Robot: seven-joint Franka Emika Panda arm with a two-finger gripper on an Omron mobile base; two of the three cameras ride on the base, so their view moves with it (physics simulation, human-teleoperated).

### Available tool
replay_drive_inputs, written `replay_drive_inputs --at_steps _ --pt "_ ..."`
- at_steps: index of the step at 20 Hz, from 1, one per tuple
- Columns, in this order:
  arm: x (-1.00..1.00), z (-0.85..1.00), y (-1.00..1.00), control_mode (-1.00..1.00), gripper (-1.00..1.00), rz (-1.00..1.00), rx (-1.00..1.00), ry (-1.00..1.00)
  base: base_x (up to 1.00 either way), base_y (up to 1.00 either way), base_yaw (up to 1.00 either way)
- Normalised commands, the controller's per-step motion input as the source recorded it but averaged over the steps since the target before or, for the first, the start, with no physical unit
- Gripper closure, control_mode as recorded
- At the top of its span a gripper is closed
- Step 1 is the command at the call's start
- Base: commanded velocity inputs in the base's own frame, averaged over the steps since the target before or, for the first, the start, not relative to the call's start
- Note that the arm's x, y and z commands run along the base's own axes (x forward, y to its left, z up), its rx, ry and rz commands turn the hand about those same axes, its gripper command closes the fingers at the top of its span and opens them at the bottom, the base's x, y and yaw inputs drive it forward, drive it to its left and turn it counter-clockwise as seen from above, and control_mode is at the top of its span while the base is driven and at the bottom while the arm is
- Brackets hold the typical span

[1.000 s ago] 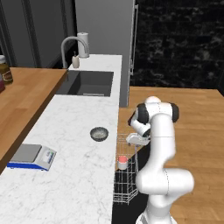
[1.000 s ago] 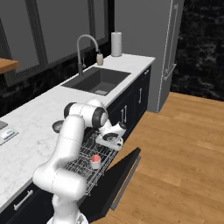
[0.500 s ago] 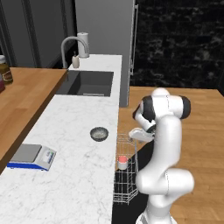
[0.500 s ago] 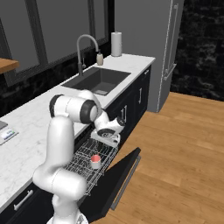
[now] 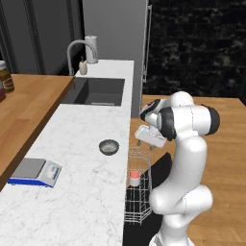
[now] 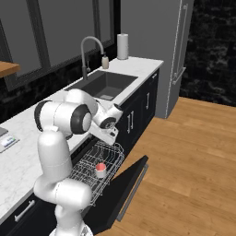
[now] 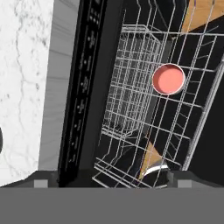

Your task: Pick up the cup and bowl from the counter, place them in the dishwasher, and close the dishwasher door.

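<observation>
Cup (image 7: pixel 169 79) sits upright in pulled-out dishwasher rack (image 6: pixel 99 163), so that item is done. Hand (image 5: pixel 149 136) hangs above rack, fingers spread, holding nothing. Bowl (image 5: pixel 109 146) waits on counter (image 5: pixel 72 178) near edge, likely next pick. Dishwasher door (image 6: pixel 124 184) hangs down open for loading.

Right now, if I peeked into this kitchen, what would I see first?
Probably the big white robot arm bending over the open dishwasher. Next, the little red cup sitting in the pulled-out wire rack, and the grey bowl on the white marble counter beside it.
</observation>
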Motion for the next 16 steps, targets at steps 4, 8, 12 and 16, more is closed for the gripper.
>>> replay_drive_inputs --at_steps 4,8,12,16 --pt "0.00 0.03 0.80 -1.00 -1.00 -0.09 0.00 -0.03 0.00 0.00 0.00" --pt "0.00 0.21 0.83 -1.00 -1.00 -0.12 -0.07 -0.05 0.00 0.00 0.00" --pt "0.09 0.15 0.47 -1.00 -1.00 -0.12 -0.13 0.00 0.00 0.00 0.00" --pt "0.03 0.14 0.56 -1.00 -1.00 -0.11 -0.23 0.02 0.00 0.00 0.00"
